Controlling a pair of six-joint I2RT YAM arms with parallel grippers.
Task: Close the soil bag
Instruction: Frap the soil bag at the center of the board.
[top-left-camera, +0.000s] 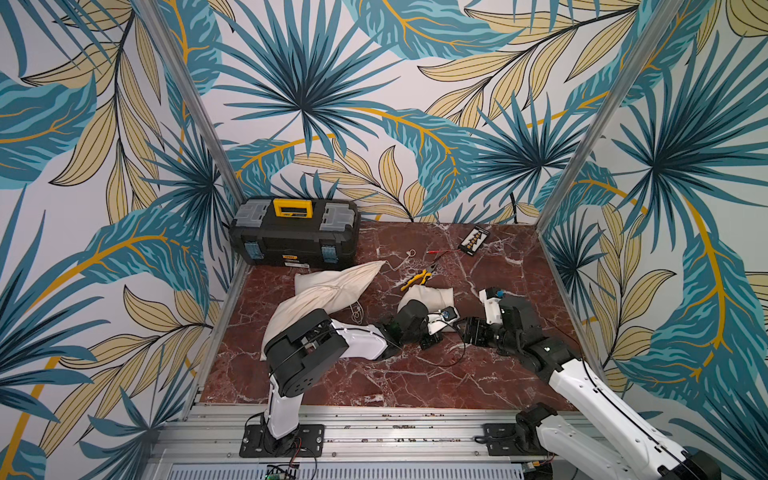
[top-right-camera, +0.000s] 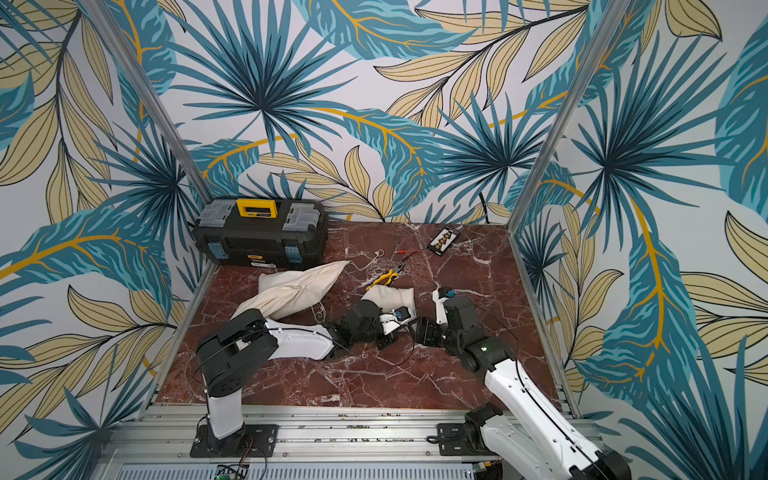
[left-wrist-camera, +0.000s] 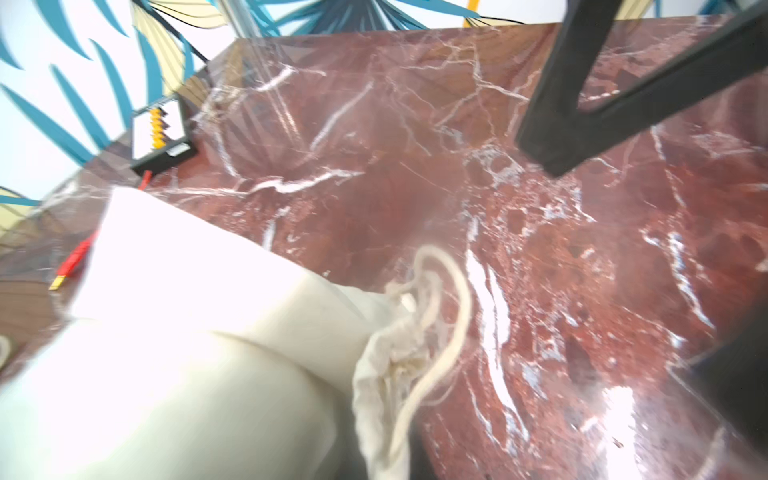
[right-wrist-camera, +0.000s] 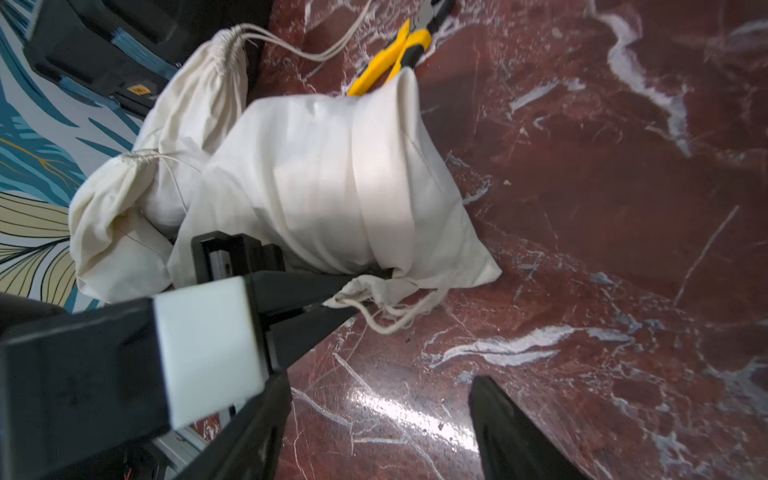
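I see the soil bag (right-wrist-camera: 332, 178) as matt cream woven cloth, its cord (right-wrist-camera: 390, 326) frayed. The table (right-wrist-camera: 602, 199) reads glossy, veined marble; the toolbox (top-left-camera: 291, 245) matt black plastic; the rail (top-left-camera: 374, 419) brushed metal.

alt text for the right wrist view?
The left gripper pinches the gathered mouth of a cream soil bag on a red marble table, its drawstring looping out. The right gripper hangs open in front; two more bags, yellow pliers and a toolbox behind.

text: none legible | black plastic toolbox (top-left-camera: 291, 239), far-left corner of tabletop (top-left-camera: 415, 374): small yellow front label (top-left-camera: 289, 258), print blurred | black card (top-left-camera: 473, 240), far edge: markings too small
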